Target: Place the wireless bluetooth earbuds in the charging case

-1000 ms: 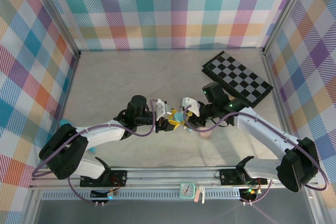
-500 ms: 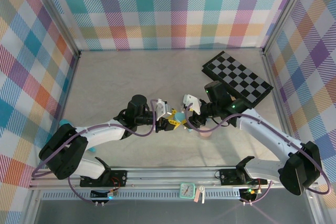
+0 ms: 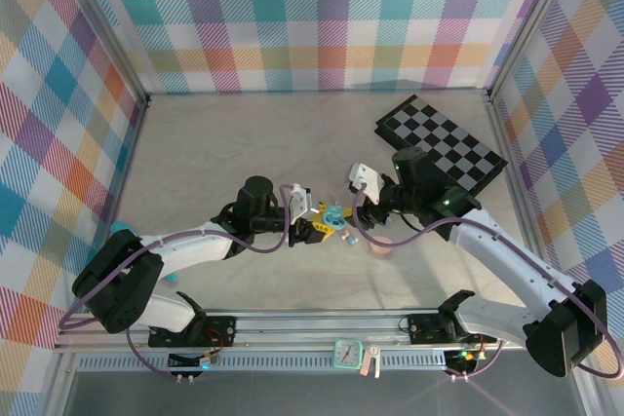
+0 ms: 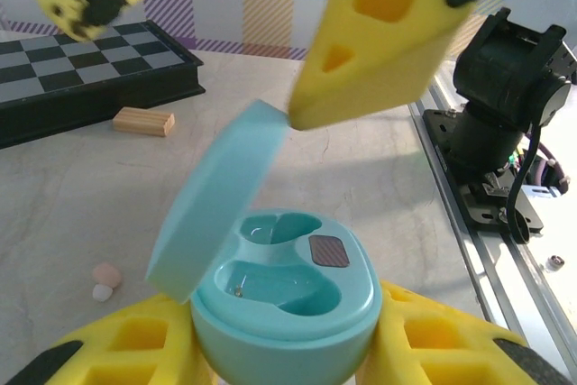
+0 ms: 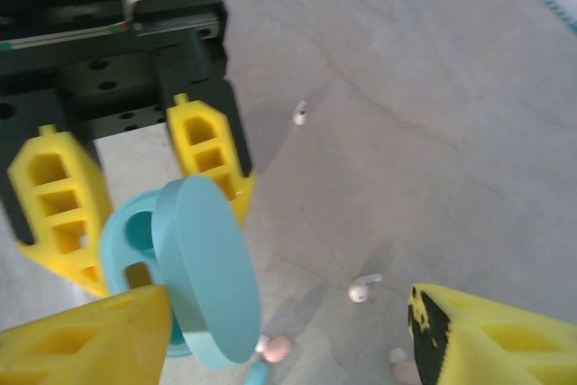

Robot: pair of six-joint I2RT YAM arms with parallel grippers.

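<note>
Over the last second the right gripper (image 4: 243, 15) has spread its jaws and drawn back toward the chessboard (image 3: 441, 146), away from the teal case (image 4: 288, 299). None of the earbuds is in yet: two white earbuds lie loose on the table (image 5: 433, 132), and both wells look empty. The left gripper (image 3: 317, 220) pinches the teal case at its base, raised with its lid (image 4: 216, 200) tipped open, likely to present the wells. The right gripper holds nothing, one finger just beside the lid's rim.
</note>
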